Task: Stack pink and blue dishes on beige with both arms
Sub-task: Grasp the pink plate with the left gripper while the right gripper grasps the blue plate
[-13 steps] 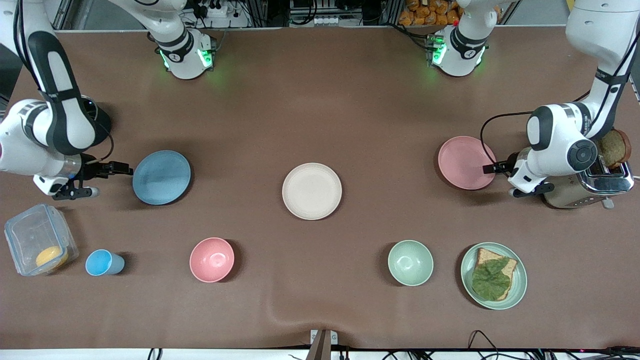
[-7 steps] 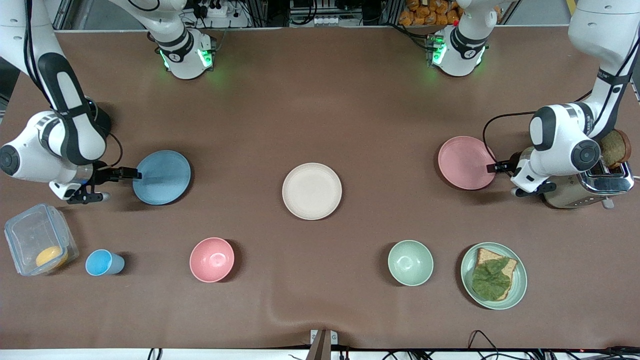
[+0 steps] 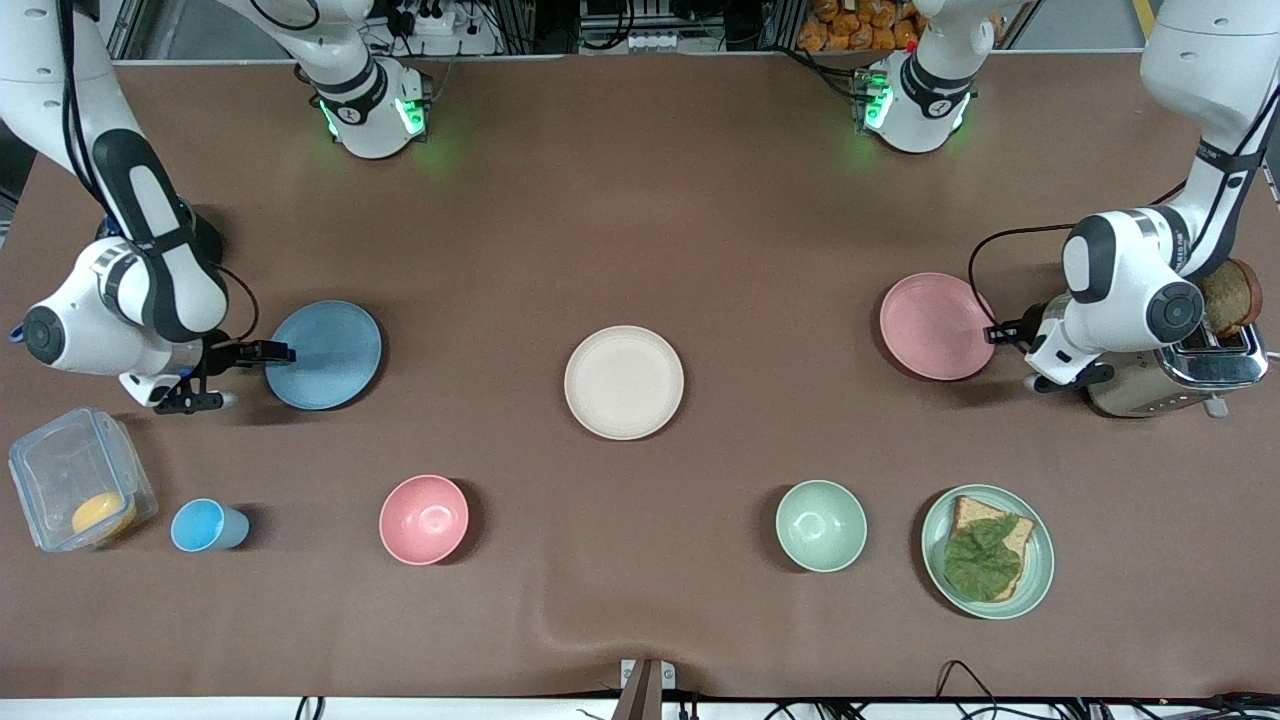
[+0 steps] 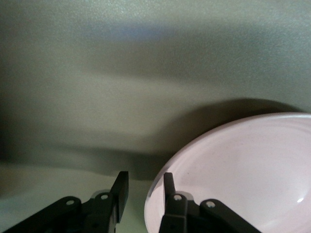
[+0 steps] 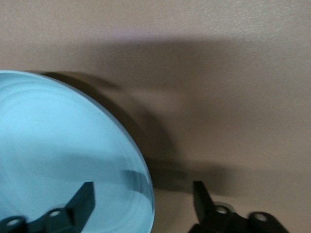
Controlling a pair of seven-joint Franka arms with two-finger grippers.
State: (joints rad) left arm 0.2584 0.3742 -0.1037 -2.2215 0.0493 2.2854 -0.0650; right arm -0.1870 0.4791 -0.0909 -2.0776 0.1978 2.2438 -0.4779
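Brown matting covers the tabletop (image 3: 640,220), where the beige plate (image 3: 623,382) lies flat at the middle, the blue plate (image 3: 325,354) toward the right arm's end with the right tool (image 3: 262,351) open astride its rim, the pink plate (image 3: 935,325) toward the left arm's end with the left tool (image 3: 996,333) narrowed around its rim.

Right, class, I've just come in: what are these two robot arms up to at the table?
Each arm is at a plate's rim. The left gripper straddles the pink plate's edge, jaws narrowed but not visibly clamped. The right gripper stands open around the blue plate's edge. Both plates lie on the table; the beige plate between them is bare.
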